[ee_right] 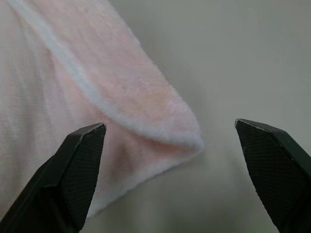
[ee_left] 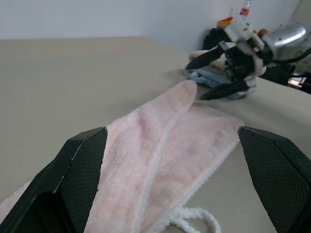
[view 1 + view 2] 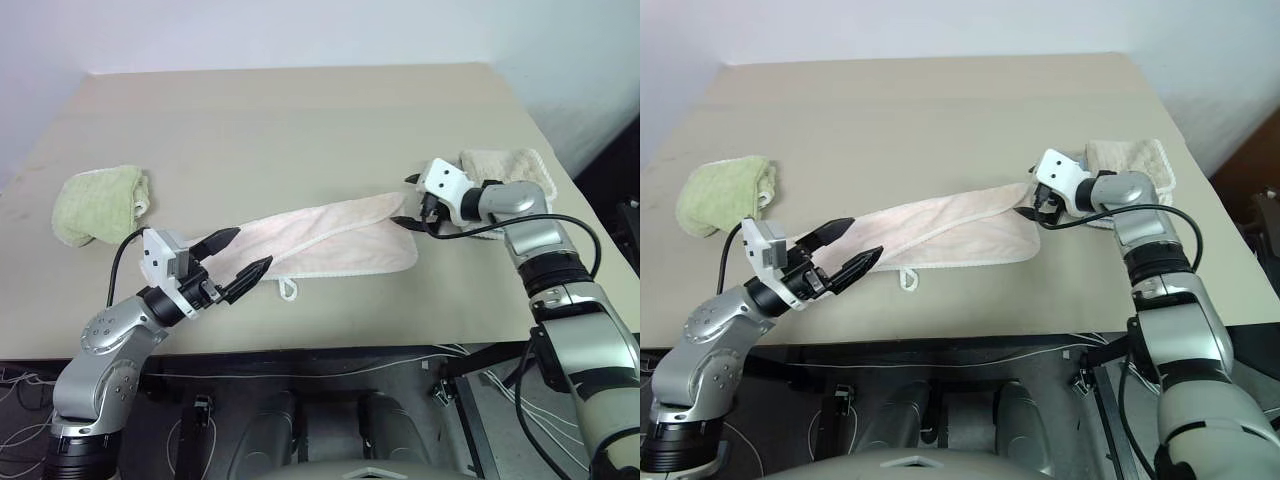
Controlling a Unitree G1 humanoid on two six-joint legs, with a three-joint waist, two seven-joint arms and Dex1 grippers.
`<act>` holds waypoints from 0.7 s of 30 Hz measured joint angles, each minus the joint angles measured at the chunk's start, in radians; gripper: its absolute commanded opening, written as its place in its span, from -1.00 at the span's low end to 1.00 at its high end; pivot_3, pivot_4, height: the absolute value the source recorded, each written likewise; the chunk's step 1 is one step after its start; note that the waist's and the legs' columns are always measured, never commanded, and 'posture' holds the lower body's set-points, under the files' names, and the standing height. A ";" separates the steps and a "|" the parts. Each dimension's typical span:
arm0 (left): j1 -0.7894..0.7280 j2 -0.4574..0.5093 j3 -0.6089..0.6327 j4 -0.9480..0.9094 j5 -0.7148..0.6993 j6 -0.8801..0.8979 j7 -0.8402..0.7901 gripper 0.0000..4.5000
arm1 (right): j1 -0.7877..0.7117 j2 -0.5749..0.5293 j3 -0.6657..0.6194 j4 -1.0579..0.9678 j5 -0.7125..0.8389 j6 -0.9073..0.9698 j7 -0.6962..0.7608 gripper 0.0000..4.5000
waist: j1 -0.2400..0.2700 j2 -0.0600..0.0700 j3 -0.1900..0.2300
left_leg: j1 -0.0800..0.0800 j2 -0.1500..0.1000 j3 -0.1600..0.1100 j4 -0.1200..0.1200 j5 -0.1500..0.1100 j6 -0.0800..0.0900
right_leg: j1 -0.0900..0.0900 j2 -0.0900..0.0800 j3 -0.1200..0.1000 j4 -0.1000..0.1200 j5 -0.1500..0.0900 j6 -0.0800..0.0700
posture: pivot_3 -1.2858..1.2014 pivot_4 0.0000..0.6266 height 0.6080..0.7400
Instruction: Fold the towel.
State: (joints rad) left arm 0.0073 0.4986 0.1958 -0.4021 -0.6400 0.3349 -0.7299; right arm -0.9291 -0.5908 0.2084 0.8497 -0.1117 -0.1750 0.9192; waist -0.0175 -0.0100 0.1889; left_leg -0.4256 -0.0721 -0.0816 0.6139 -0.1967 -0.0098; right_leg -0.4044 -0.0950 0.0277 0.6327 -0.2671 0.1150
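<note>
Pale pink towel [image 3: 330, 240] lies mid-table on the tan table [image 3: 300, 120], folded lengthwise into a long strip running diagonally from near L gripper up toward R gripper; white edging along its near side, small white loop tab [image 3: 288, 290] sticking out at the near edge. L gripper [image 3: 240, 254] hovers over the strip's near-left end, fingers spread wide, nothing held. R gripper [image 3: 410, 202] sits at the far-right end, fingers wide apart w/ the folded towel corner [image 1: 165, 121] between them, not clamped. Light green towel [image 3: 100, 203] bunched at table's left side, well apart. Beige towel [image 3: 510, 165] lies just behind R gripper.
</note>
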 measured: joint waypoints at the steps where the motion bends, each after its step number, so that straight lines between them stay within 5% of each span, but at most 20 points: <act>1: -0.001 0.000 -0.002 -0.007 0.000 0.007 0.008 1.00 | -0.014 0.010 0.006 0.036 -0.019 -0.016 -0.025 1.00 | 0.000 0.000 0.000 | 0.000 0.000 0.000 0.000 0.000 0.000 | 0.000 0.000 0.000 0.000 0.000 0.000 | 0.03 -0.52 1.00; 7: -0.001 0.010 -0.003 -0.017 -0.001 0.030 0.030 1.00 | -0.084 0.044 0.014 0.169 -0.067 -0.100 -0.112 1.00 | 0.000 0.000 0.000 | 0.000 0.000 0.000 0.000 0.000 -0.001 | 0.000 0.000 0.000 0.000 0.000 0.000 | 0.03 -0.52 1.00; 10: 0.011 0.012 -0.002 -0.025 -0.001 0.030 0.034 1.00 | -0.100 0.054 0.013 0.198 -0.071 -0.143 -0.128 0.74 | -0.001 0.000 0.000 | 0.000 0.000 0.000 0.000 0.000 -0.001 | 0.000 0.001 0.000 0.000 0.000 0.000 | 0.03 -0.52 1.00; 21: 0.061 0.013 0.001 -0.021 0.021 -0.022 -0.006 1.00 | -0.100 0.061 0.013 0.238 -0.082 -0.271 -0.126 -0.93 | -0.002 0.000 0.000 | 0.000 0.000 0.000 0.000 0.001 -0.001 | 0.000 0.001 0.000 0.001 0.000 0.000 | 0.03 -0.52 1.00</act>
State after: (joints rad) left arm 0.0685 0.5112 0.1969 -0.4227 -0.6193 0.3131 -0.7355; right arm -1.0291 -0.5293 0.2213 1.0880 -0.1937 -0.4461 0.7931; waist -0.0191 -0.0095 0.1891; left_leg -0.4253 -0.0718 -0.0821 0.6135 -0.1960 -0.0110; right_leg -0.4046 -0.0941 0.0277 0.6333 -0.2671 0.1150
